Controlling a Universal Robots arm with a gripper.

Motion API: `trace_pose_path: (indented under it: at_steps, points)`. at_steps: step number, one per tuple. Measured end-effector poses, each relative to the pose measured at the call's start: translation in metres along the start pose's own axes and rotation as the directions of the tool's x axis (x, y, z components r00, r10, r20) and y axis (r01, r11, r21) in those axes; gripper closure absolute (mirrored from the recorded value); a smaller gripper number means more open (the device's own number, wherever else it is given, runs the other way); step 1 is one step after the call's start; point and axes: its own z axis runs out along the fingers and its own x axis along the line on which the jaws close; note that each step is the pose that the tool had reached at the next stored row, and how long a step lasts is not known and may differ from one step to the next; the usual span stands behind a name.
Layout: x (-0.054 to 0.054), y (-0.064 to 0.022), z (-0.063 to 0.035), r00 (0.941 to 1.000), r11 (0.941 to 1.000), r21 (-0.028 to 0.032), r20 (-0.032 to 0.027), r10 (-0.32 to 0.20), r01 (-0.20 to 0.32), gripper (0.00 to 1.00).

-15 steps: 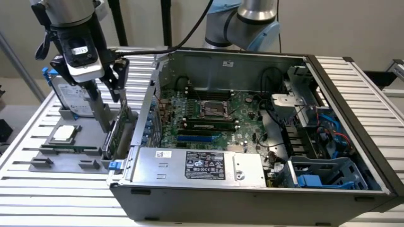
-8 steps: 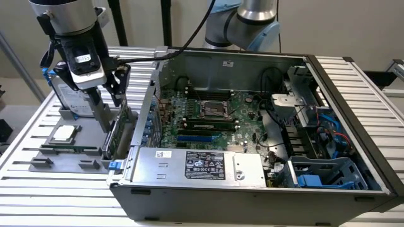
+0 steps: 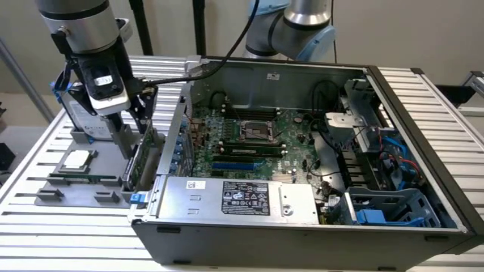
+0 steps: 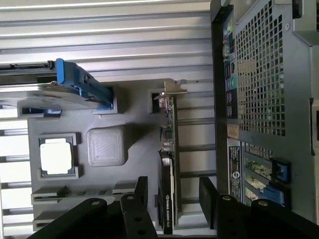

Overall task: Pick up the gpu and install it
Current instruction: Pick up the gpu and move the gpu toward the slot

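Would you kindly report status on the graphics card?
Gripper open, straddling graphics card. Card upright in grey holder. Computer case close alongside.

Exterior view, position: high and off the arm, above one long side of the computer case [image 3: 302,243].
Exterior view, facing: tilted down into the open case and across the slatted counter [image 3: 45,226].
Exterior view, distance: middling (nearly the whole case fits).
Wrist view, position: on the wrist, just behind the claw [image 4: 174,191].
Wrist view, facing: down past the claw onto the grey holder [image 4: 134,124].
Wrist view, distance: close.
Shared: holder, gpu [image 4: 167,169], the case's slotted wall, counter slats.
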Motion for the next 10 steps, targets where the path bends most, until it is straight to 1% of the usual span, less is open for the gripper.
trace_pose_path:
  at_steps: [10]
  points:
    - [0.001, -0.0012, 0.0181, 1.0, 1.0, 0.0, 0.0, 0.0, 0.0, 0.0]
